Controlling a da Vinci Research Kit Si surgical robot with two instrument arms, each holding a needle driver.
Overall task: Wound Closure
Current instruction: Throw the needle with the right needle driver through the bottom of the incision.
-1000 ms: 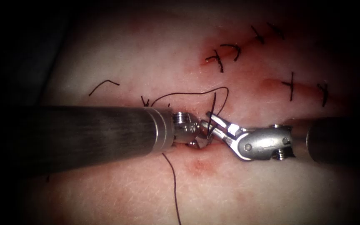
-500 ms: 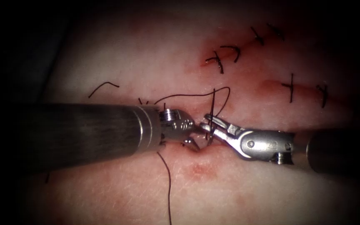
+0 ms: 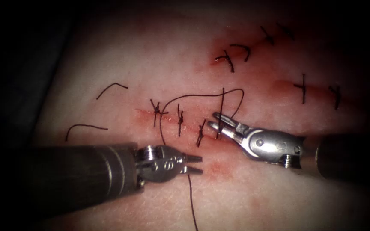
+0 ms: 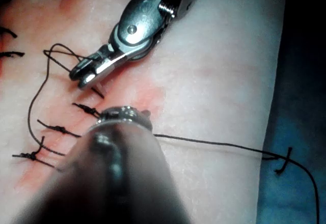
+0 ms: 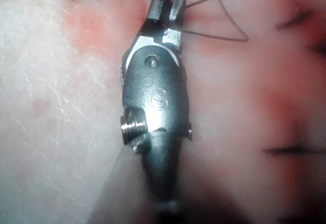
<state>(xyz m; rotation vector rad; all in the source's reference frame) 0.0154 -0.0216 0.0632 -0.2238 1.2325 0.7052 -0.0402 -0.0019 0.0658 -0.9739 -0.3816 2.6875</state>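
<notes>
Three finished stitches (image 3: 180, 120) cross the cut (image 3: 168, 118) in the tissue (image 3: 150, 64), side by side. Each one is a short dark knot over the red line.

Your left tool (image 3: 197, 164) lies just below the cut, near its middle, and its tip points toward the right. Its two jaws stand a little apart. The thread (image 3: 193, 95) leaves from the lower jaw and runs straight down over the tissue. I cannot tell whether the jaw really grips it there. In the left wrist view this same strand (image 4: 214, 143) goes away from the tool's tip across the pale tissue.

Your right tool (image 3: 213, 120) is at the right end of the cut, and its tip points left and a little up. Its jaws are also apart, and an upright strand of thread passes between them, near the last stitch. From there the thread makes a wide loop above the stitches and comes down again between the first and second one.

Where the needle is, I cannot tell.

Two loose cut ends of thread (image 3: 112, 87) lie left of the cut. A spot of red fluid (image 3: 217, 167) is just right of the left tool's tip.
</notes>
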